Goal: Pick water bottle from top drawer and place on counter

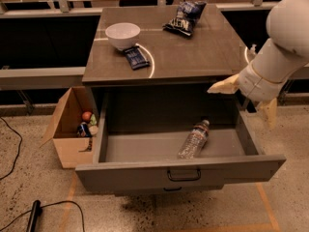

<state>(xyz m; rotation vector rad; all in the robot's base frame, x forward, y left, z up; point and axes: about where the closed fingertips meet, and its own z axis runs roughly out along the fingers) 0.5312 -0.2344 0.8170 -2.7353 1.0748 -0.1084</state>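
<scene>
Camera view: looking down on a grey cabinet from the front, with the gripper [240,107] hanging at the right.
Jaws: standing spread wide and gripping nothing. One pale finger [223,86] is pointing left over the drawer's right rear corner. The other is pointing down outside the drawer's right wall.
Gripper: hovering above and to the right of the water bottle [194,140], apart from it, just below the counter's right front corner.
Arm: a thick white arm [282,37] is reaching in from the upper right edge.
Water bottle: lying on its side on the drawer floor, right of centre, with its whitish cap pointing toward the back right and its base lying near the front panel.
Top drawer [140,170]: standing open toward the camera, its dark handle [184,174] sitting at the centre of the front panel.
Counter [198,57]: carrying a white bowl [122,35] at the back left, a dark snack bar [135,57] just in front of the bowl, and a dark chip bag [184,17] at the back centre. A pale arc is curving across it.
Surroundings: an open cardboard box [65,129] holding small items is sitting on the speckled floor just left of the cabinet. A black cable [48,214] is trailing across the floor at the lower left.
</scene>
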